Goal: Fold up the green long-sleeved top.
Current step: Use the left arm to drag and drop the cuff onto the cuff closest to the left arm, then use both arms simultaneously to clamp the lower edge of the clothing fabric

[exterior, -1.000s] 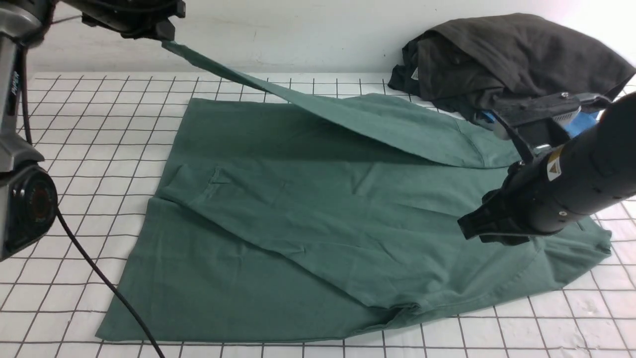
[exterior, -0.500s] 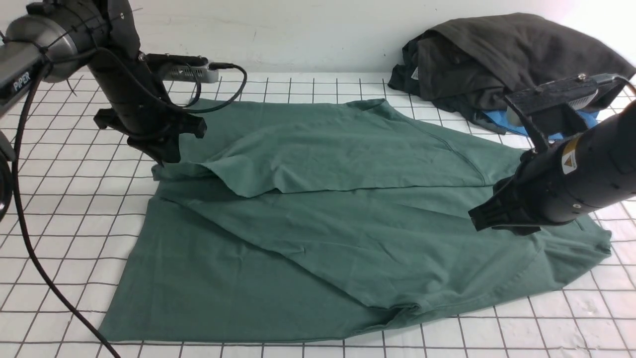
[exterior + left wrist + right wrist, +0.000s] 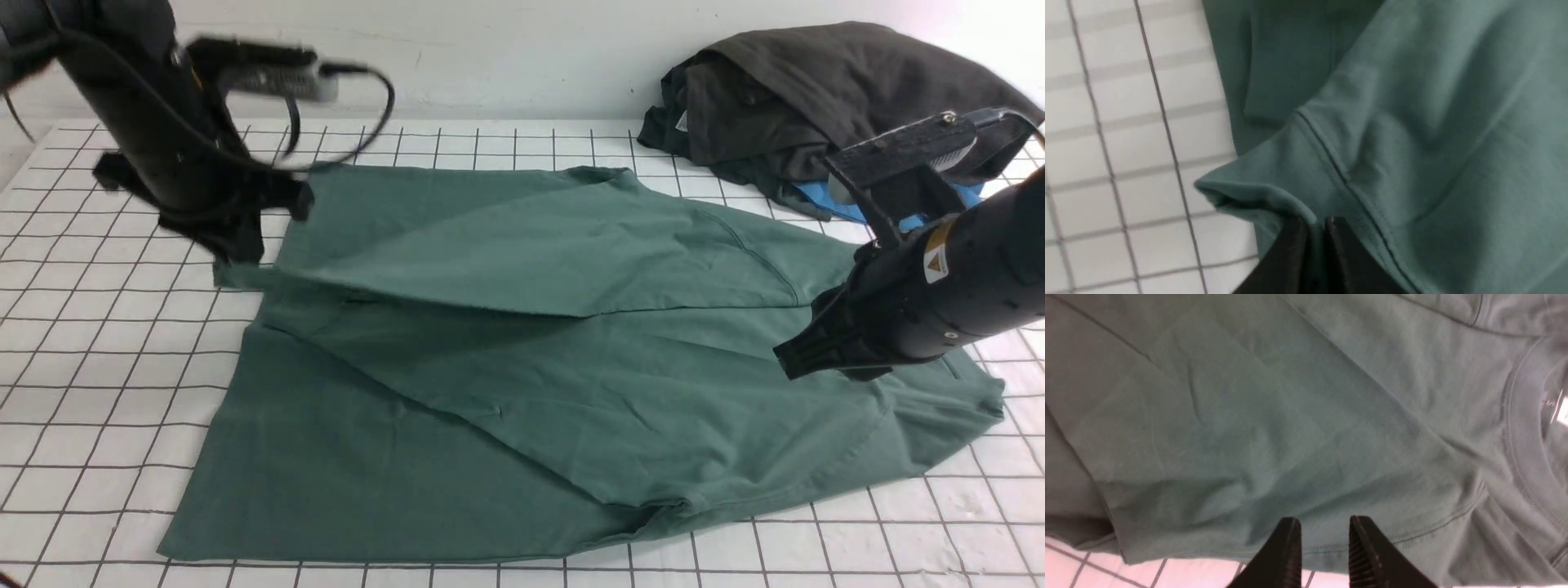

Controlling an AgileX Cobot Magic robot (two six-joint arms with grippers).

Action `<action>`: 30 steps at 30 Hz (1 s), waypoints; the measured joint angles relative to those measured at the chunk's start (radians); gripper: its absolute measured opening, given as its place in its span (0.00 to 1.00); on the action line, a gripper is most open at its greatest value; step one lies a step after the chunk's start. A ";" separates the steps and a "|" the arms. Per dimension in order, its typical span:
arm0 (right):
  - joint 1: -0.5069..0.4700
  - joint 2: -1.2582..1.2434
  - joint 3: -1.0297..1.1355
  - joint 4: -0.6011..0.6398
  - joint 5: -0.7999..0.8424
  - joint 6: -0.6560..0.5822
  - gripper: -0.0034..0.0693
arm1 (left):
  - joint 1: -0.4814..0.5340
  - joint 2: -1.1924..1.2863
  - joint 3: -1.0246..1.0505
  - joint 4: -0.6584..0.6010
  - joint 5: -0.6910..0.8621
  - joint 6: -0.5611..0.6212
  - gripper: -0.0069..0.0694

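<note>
Green cotton covers the middle of the checked table (image 3: 90,384): the green long-sleeved top (image 3: 522,367) lies flat, one sleeve drawn across to the blurred left gripper (image 3: 241,249), which points down with its jaws seemingly pinched tight on the cuff. Its white neck label (image 3: 1562,410) is cut off at the frame edge, print unreadable. Over the collar side the right gripper (image 3: 788,363) hovers low, jaws parted, holding nothing.

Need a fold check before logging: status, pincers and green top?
Left pincer shut on sleeve. Right pincer open, empty, over top. Sleeve laid across body. Dark pile far right.
</note>
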 joint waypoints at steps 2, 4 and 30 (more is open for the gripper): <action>0.000 0.000 0.000 0.001 -0.011 -0.002 0.28 | 0.000 0.017 0.134 0.017 -0.102 -0.005 0.17; 0.000 0.000 0.000 0.004 -0.012 -0.006 0.28 | 0.000 0.024 0.229 0.054 -0.172 -0.004 0.25; 0.000 0.000 0.000 0.411 0.148 -0.482 0.28 | -0.159 -0.273 0.729 0.068 -0.152 0.903 0.72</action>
